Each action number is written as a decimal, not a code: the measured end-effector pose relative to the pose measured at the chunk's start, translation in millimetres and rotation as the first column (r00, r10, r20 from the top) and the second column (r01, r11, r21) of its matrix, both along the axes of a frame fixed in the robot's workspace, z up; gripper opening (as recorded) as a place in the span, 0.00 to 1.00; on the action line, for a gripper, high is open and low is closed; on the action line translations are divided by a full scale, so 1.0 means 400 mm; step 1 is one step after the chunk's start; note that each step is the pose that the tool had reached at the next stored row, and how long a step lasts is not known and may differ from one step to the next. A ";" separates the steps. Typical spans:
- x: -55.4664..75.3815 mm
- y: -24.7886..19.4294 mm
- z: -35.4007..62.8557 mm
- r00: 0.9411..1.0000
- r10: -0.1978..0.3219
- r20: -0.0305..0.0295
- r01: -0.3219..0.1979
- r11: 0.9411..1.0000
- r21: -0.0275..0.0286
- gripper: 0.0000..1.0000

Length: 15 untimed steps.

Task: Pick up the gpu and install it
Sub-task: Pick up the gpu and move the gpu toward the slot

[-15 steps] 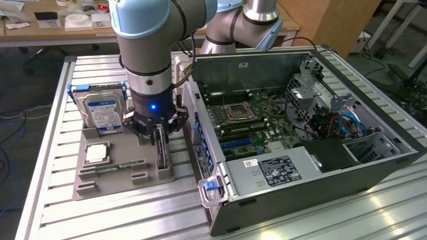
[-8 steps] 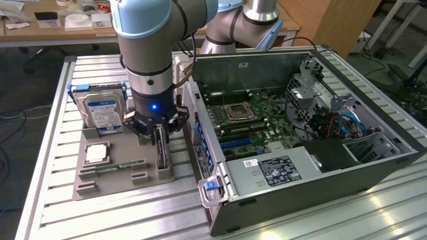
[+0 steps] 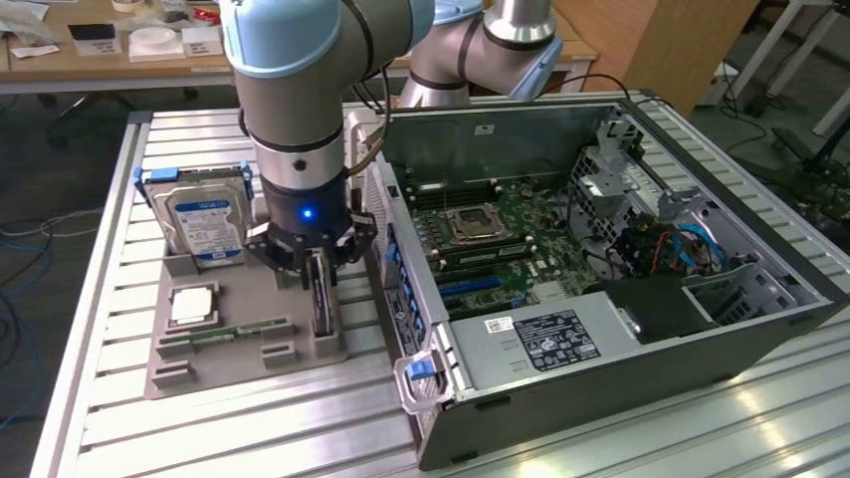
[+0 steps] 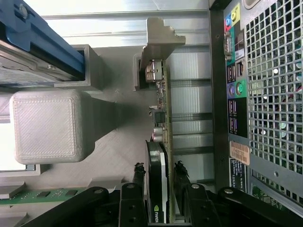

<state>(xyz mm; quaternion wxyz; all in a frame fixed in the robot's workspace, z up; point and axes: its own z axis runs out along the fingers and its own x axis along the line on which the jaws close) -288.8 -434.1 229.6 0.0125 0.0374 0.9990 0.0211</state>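
Your gripper (image 4: 159, 166) straddles the gpu (image 4: 156, 189), jaws closed on it: keep squeezing evenly. In the exterior view, the case (image 3: 598, 368) is at 3 o'clock.

Going by the exterior view, from the gripper (image 3: 318, 279): 3 o'clock is blocked. The PC case (image 3: 558, 398) wall stands just beside the gpu (image 3: 322, 314), w/ only a thin gap btwn. At 10 o'clock the hard drive (image 3: 199, 214) stands tall, near. At 8 o'clock I see just a low chip (image 3: 193, 304) and memory stick (image 3: 246, 332). At 6 o'clock there's open table (image 3: 266, 428).
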 end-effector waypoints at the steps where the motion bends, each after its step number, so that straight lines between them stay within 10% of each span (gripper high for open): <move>1: 0.000 0.000 0.000 1.000 0.000 0.000 0.000 1.000 0.000 0.39; 15: 0.000 0.000 0.000 1.000 0.000 0.000 0.000 1.000 0.000 0.27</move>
